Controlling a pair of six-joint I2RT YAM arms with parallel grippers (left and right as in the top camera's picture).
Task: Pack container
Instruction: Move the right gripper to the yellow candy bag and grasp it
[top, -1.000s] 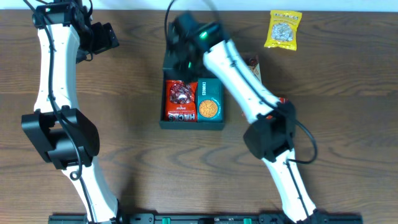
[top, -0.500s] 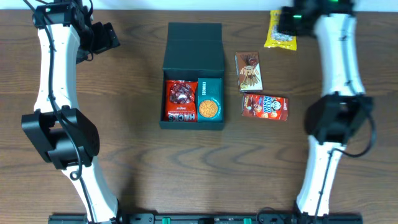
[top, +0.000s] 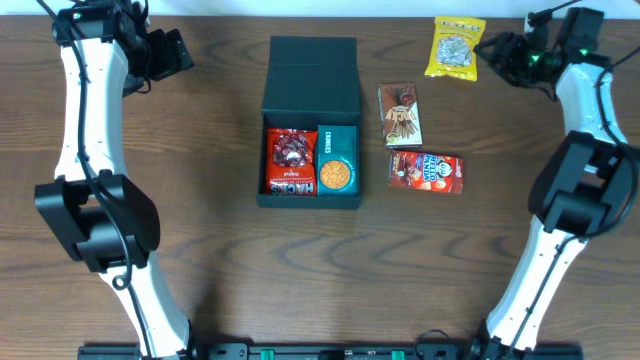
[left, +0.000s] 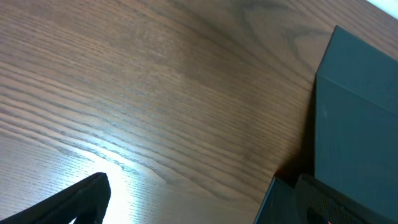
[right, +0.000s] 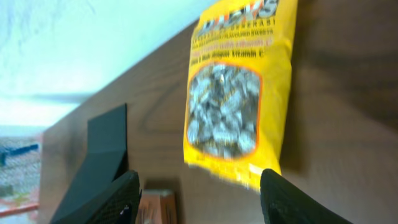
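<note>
Your right claw (right: 198, 190) stands with its jaws apart and empty, its mouth facing the yellow plastic sweet packet (right: 239, 93), which lies flat near the far right corner of the dark wooden table (top: 200, 220). Set the fingers astride the packet's narrow width, close on the crimped near end rather than the lumpy middle, and lift well clear before you travel.

The dark green-black cardboard box (top: 310, 70) sits mid-table with its lid folded back. A red snack packet (top: 290, 162) and a teal one (top: 337, 160) seem to fill its floor, so the yellow one probably has to go on top.

A brown packet (top: 400, 115) and a red biscuit box (top: 426, 172) lie between the two, so pass above them.

Your left claw (top: 165, 55) hangs wide and empty, far left.
</note>
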